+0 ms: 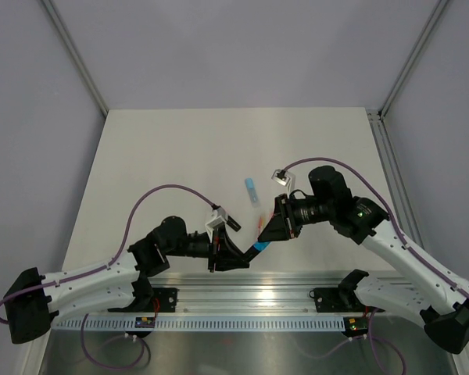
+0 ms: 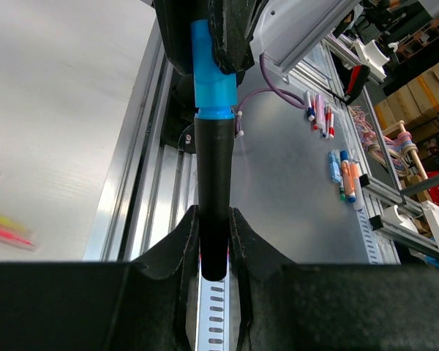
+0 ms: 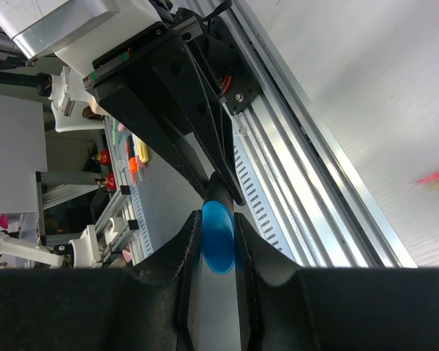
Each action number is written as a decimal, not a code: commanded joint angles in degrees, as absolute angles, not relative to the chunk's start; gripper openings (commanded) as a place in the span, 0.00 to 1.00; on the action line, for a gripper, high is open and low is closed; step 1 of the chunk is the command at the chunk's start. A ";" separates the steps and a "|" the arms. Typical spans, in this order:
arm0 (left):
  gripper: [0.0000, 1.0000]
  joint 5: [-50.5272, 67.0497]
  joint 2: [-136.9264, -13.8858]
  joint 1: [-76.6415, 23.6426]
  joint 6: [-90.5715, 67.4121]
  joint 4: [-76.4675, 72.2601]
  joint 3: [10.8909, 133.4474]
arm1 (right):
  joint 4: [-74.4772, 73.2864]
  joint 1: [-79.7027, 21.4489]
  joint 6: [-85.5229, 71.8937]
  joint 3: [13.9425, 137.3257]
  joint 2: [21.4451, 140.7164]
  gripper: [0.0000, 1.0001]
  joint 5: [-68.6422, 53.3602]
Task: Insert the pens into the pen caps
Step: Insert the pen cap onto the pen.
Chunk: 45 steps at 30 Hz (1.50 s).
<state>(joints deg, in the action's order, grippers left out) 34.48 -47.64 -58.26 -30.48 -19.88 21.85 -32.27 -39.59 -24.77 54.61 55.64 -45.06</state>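
My left gripper [image 2: 213, 219] is shut on a black-barrelled pen [image 2: 212, 168] that points away from it. A blue pen cap [image 2: 211, 80] sits on the pen's far end. My right gripper [image 3: 218, 228] is shut on that cap [image 3: 218, 238] from the other side. In the top view both grippers meet just above the table's near edge, left [image 1: 240, 254] and right [image 1: 270, 233], with the blue cap [image 1: 258, 248] between them. A pale-blue pen [image 1: 252, 191] lies farther back on the table. A red-pink stick [image 1: 259, 226] lies by the right gripper.
Thin yellow and red sticks [image 2: 4, 228] lie on the table farther back than my left gripper and to its right. The aluminium rail [image 1: 242, 301] runs along the near edge under both grippers. Off the table, several markers [image 2: 342, 174] lie on a grey bench.
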 commanded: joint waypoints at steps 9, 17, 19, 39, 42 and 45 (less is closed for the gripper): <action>0.00 33.22 -48.43 -58.36 -30.93 -27.24 24.61 | -25.76 -42.71 -28.73 50.46 51.16 0.04 -41.40; 0.00 34.63 -49.22 -57.92 -31.02 -28.47 26.80 | -22.68 -45.52 -30.85 47.20 49.13 0.00 -40.34; 0.00 35.94 -49.66 -57.66 -31.81 -30.14 27.16 | -22.41 -46.40 -30.94 46.85 49.22 0.00 -40.43; 0.00 42.19 -57.21 -48.60 -36.74 -40.51 32.95 | -27.86 -54.49 -31.38 44.65 48.96 0.00 -33.59; 0.00 42.10 -59.06 -48.43 -36.30 -40.43 35.24 | -27.69 -56.07 -31.29 44.30 47.47 0.00 -29.63; 0.00 42.54 -60.90 -46.15 -36.29 -41.47 36.91 | -27.33 -56.78 -30.85 43.25 46.41 0.00 -26.82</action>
